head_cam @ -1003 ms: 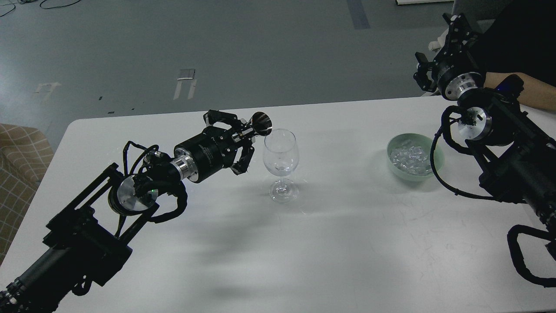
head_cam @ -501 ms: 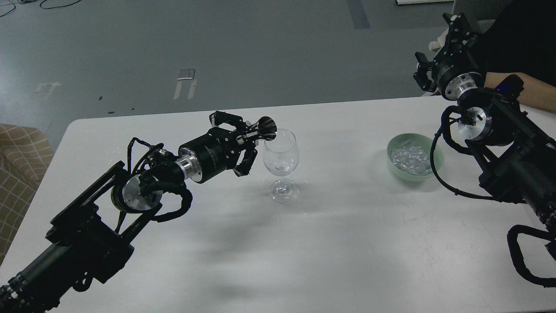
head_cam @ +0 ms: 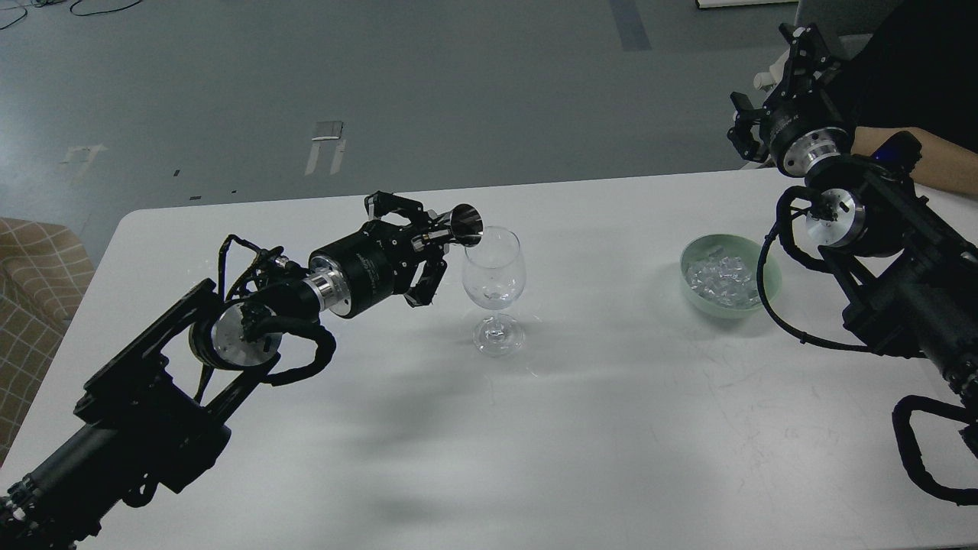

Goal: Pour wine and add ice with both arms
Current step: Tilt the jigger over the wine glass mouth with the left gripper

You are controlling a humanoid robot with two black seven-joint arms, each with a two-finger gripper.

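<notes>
A small metal cup (head_cam: 465, 224) was held clamped in the left hand (head_cam: 428, 244), tipped with its mouth just at the wine glass (head_cam: 494, 286) rim; the wine could not be made out. A nudge against the rim was judged likely to topple the glass on the desk (head_cam: 611, 397). The right hand (head_cam: 764, 114), raised beyond the ice (head_cam: 718, 276) bowl (head_cam: 691, 290), was wide open and empty.

Wine: hardly visible, clear, w/ a few glinting bits low in the upright glass (head_cam: 494, 267) near bench centre, toward far edge. Ice (head_cam: 717, 276): small clear cubes heaped in pale green bowl (head_cam: 691, 286) near right edge. Left arm (head_cam: 229, 336) holds tilted metal cup (head_cam: 464, 224) at glass rim; right arm (head_cam: 879, 252) raised by far right corner.
</notes>
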